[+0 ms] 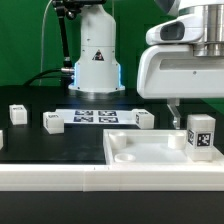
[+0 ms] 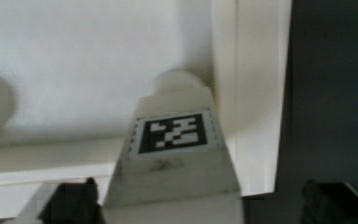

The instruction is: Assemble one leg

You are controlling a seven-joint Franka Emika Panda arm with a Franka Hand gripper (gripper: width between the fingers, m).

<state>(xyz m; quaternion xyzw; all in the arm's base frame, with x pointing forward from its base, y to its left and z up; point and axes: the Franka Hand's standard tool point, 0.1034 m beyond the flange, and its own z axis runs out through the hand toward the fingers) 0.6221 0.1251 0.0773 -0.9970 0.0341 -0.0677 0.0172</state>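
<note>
While the leg stands at the panel's corner, these hold:
Tool (image 2: 176, 205): fingers open above the leg (image 1: 201, 135) — upright, tag facing out.
Leg: over the white panel (image 1: 140, 150), at its near corner on the exterior view's right.
Step, I judge: seat it — keep vertical, centre on the socket, twist gently.
Spare legs (image 1: 52, 121): on the desk (image 1: 40, 145) beyond the panel.

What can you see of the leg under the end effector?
The leg is a small squarish white post, plastic by its look, with a black-and-white marker tag on its face. It stands upright at the white panel's corner on the exterior view's right. In the wrist view the leg sits by a rounded corner socket. The end effector is right above it; its fingers are open, so the leg is not gripped.
</note>
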